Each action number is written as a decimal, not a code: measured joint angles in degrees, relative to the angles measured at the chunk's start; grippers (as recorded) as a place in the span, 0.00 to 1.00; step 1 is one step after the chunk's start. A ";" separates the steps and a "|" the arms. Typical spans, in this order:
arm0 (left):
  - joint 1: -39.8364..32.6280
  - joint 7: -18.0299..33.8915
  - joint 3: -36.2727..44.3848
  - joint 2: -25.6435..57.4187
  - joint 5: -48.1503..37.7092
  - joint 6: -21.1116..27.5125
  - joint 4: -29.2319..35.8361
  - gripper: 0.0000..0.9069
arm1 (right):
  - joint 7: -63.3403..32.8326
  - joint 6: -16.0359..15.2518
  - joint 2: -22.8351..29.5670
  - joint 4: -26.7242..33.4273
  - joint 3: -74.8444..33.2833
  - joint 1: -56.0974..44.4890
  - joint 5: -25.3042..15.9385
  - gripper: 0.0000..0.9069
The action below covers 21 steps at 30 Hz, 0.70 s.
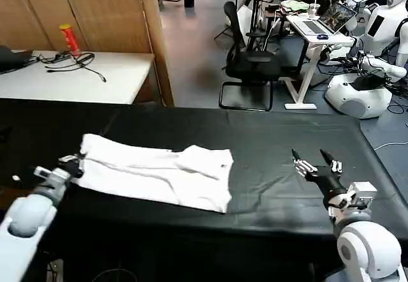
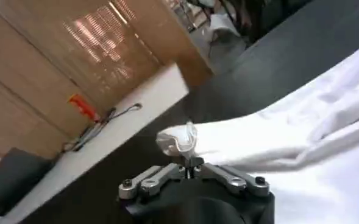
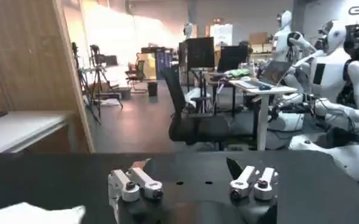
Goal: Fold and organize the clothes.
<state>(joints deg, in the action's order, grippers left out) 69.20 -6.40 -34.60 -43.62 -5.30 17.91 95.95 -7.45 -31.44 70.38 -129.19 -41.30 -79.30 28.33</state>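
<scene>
The white T-shirt (image 1: pixel 159 172) lies partly folded on the black table cloth (image 1: pixel 274 141), left of centre, plain side up. My left gripper (image 1: pixel 75 164) sits at the shirt's left edge, shut on a pinched fold of white cloth (image 2: pixel 178 139). The rest of the shirt (image 2: pixel 301 140) spreads away from it. My right gripper (image 1: pixel 315 162) hovers open over bare black cloth to the right of the shirt, nothing between its fingers. In the right wrist view the right gripper (image 3: pixel 188 167) stands wide open, with a corner of the shirt (image 3: pixel 36 213) off to one side.
A white side table (image 1: pixel 70 78) with cables and a red-and-yellow can (image 1: pixel 69 38) stands behind at left. An office chair (image 1: pixel 248 65), a desk with a laptop (image 1: pixel 319 23) and white robots (image 1: pixel 366 84) stand beyond the table's far edge.
</scene>
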 joint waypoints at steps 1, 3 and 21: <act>0.17 0.23 0.03 0.24 -0.30 0.31 0.19 0.00 | 0.00 0.01 0.28 -0.04 0.04 -0.13 -0.28 0.97; 0.65 0.79 0.31 0.20 -1.21 1.36 1.47 0.00 | 0.00 0.07 0.78 -0.31 0.03 -0.43 -0.82 0.97; -1.67 9.64 12.34 -13.82 -20.98 12.03 21.04 0.00 | 0.10 0.83 5.12 -1.95 -2.88 -5.54 -4.55 0.97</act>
<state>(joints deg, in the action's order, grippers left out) 67.52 3.25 -22.26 -57.44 -26.28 29.94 116.98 -7.36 -30.62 75.50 -131.13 -44.17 -84.84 23.78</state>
